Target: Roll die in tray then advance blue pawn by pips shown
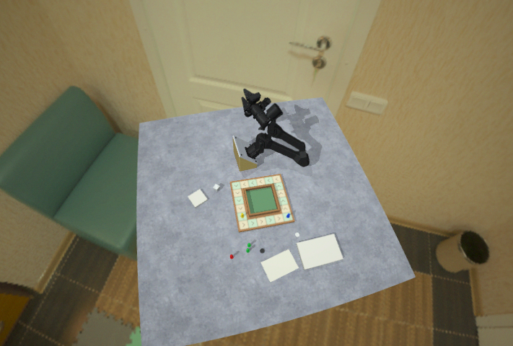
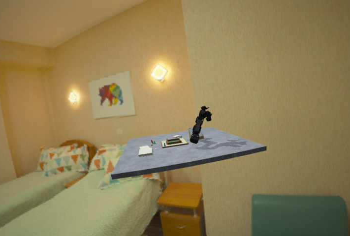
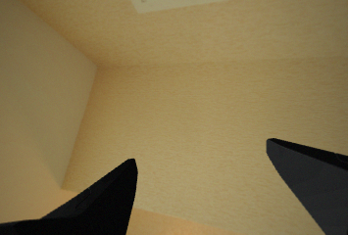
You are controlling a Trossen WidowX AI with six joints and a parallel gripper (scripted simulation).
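A small white die (image 1: 216, 187) stands on the table left of the game board (image 1: 241, 228) (image 2: 174, 146); its pips are too small to read. The green-floored tray (image 1: 262, 200) in the middle of the board is empty. The blue pawn (image 1: 288, 215) (image 2: 164, 144) stands on the board's lower-right corner square in the top view. There the arrows point right along the bottom row and up the right column. The yellow pawn (image 1: 242, 215) stands in the left column, just above the lower-left corner. My gripper (image 1: 244, 94) (image 2: 205, 107) (image 3: 200, 155) is open and empty, raised high behind the board, touching nothing.
A red pawn (image 1: 231, 256), two green pawns (image 1: 249, 245) (image 1: 247, 250), a dark disc (image 1: 262, 251) and a white disc (image 1: 297, 234) are below the board. Two white slabs (image 1: 279, 265) (image 1: 319, 251) lie there too. A white square (image 1: 198, 197) lies left of the die. A wedge-shaped block (image 1: 247, 164) stands at the arm's base.
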